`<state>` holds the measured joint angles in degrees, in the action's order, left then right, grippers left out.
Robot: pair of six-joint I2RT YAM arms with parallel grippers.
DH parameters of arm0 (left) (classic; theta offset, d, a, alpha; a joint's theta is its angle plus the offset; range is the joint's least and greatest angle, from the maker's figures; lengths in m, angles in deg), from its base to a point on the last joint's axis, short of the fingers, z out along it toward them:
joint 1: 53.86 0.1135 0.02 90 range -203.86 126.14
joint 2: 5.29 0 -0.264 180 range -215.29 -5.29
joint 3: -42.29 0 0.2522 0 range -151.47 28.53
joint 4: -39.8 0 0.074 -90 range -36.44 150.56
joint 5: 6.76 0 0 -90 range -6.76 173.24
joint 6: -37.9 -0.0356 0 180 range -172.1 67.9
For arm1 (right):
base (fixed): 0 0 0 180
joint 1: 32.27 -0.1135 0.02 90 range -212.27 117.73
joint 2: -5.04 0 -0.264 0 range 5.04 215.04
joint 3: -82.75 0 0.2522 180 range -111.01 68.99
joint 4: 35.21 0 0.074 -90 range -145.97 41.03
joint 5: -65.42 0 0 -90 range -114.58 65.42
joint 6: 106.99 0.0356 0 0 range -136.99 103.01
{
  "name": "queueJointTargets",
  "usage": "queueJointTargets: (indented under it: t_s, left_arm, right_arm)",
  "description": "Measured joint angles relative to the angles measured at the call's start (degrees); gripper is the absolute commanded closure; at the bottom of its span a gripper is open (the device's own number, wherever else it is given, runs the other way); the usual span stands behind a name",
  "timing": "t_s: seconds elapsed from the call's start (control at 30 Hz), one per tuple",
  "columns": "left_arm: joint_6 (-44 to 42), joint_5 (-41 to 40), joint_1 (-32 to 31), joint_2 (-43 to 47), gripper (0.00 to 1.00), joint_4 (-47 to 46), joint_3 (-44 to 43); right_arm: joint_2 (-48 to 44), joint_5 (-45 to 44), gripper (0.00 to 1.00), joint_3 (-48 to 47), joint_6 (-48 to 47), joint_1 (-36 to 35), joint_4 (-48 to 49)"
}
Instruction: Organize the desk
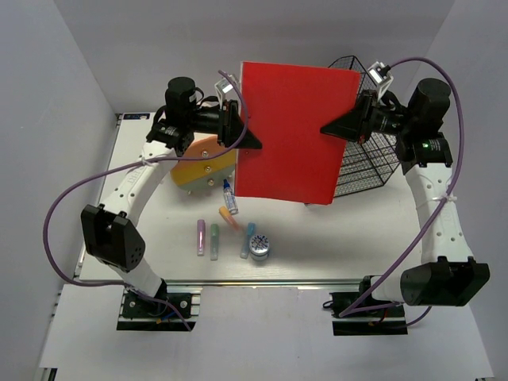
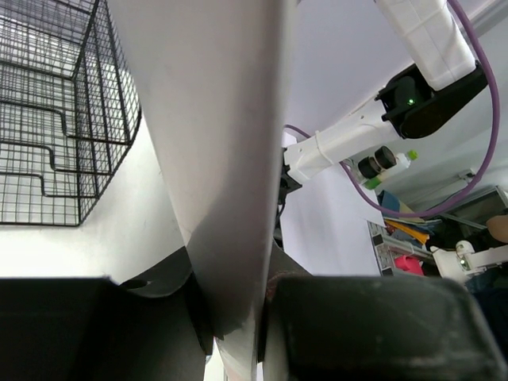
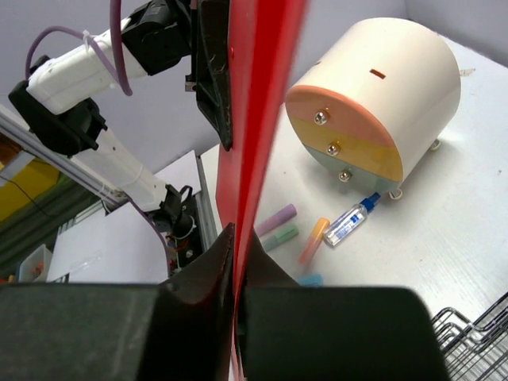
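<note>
Two-arm grasp of a flat panel. We see the left gripper (image 1: 240,135) clamped on the left edge of a red board (image 1: 290,131), and the right gripper (image 1: 337,127) clenched on the opposite edge; the board hangs between them, tilted, its red face toward the overhead camera.

The desk (image 1: 317,238) lies beneath both grippers, white and flat, with an aluminium rail (image 1: 262,282) along its near edge by the arm bases. Below and behind the left gripper sits a round drawer box (image 1: 205,163); just behind the right gripper stands a black wire basket (image 1: 369,167). Under the board's near edge, closer to the left gripper, lie a small dropper bottle (image 1: 228,196), several coloured markers (image 1: 214,240) and a small round jar (image 1: 259,247), the jar right beside the blue marker. Plain pale walls (image 1: 143,48) enclose the desk on three sides.

The left wrist view shows the board edge-on, wedged between its dark fingers, with a pale grey face that the overhead view hides; it also shows the right arm beyond and cluttered shelving outside the enclosure. The right wrist view shows the thin red edge pinched between its fingers, and the drawer box's cream shell with banded orange, yellow and pale front carrying three small knobs.
</note>
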<state>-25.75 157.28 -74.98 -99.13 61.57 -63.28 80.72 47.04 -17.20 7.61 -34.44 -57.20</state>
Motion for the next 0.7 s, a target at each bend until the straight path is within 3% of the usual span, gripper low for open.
queueJointTargets:
  t_s: [0.1,0.13,0.27,0.5,0.53,0.7]
  left_arm:
    - [0.1,0.3,0.0,-0.6,0.88,0.1,-0.2]
    - [0.2,0.3,0.0,-0.8,0.66,0.3,-0.2]
    - [1.0,-1.9,0.0,-1.0,0.34,0.4,-0.2]
    - [1.9,-14.9,1.5,3.0,0.10,1.7,-0.2]
    - [1.8,-18.3,2.1,4.5,0.03,2.4,-0.2]
    - [0.3,-35.3,4.5,14.3,0.02,5.0,0.9]
  right_arm:
    - [0.0,0.5,1.00,1.7,2.7,0.0,3.5]
    - [0.0,0.5,1.00,2.3,3.8,0.0,4.6]
    - [0.0,0.8,1.00,4.6,8.3,-0.1,9.2]
    - [-0.2,-2.6,1.00,5.2,12.7,0.8,12.5]
    - [-0.2,-3.2,1.00,5.2,13.4,1.2,12.9]
    - [-0.3,-5.5,1.00,5.3,18.8,5.6,16.8]
